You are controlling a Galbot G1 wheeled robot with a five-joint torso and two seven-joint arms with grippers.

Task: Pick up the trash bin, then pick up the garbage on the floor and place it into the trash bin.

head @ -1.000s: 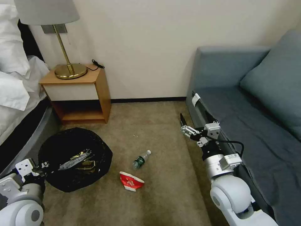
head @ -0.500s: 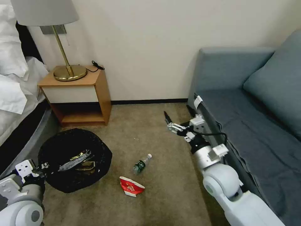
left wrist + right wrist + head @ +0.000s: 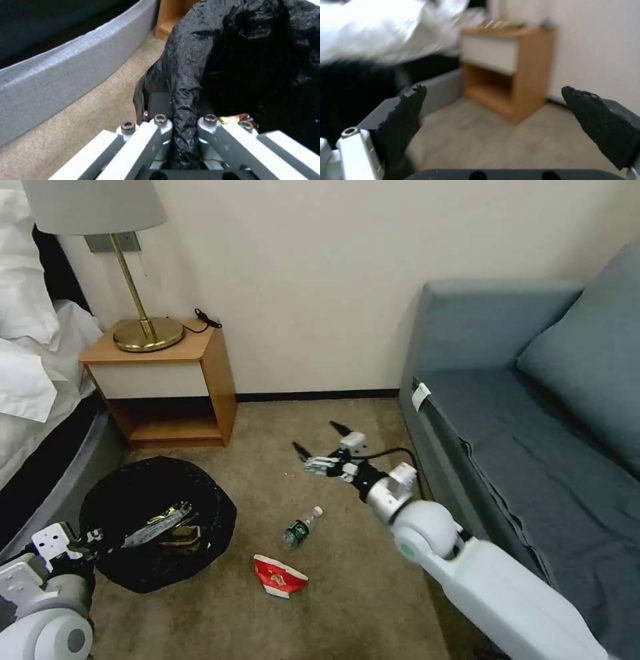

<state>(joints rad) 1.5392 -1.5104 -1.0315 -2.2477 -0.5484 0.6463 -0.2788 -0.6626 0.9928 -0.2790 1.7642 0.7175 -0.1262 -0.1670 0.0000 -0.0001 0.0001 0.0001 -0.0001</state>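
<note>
The left gripper (image 3: pixel 93 535) stays clamped on the black-lined rim of the trash bin (image 3: pixel 157 520) (wrappers visible inside) at seven o'clock on the carpet. The right gripper (image 3: pixel 319 442), fingers spread wide, hovers beyond the bottle (image 3: pixel 301 525); the crushed red cup (image 3: pixel 278 575) lies at its six o'clock.

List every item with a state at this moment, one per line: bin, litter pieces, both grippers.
trash bin: by the bed, black liner over its rim, wrappers inside.
bottle: lying on its side on the carpet, capped.
paper cup: crushed, on the carpet.
left gripper: shut on the bin's liner and rim.
right gripper: open, empty, above the carpet beyond the bottle.
</note>
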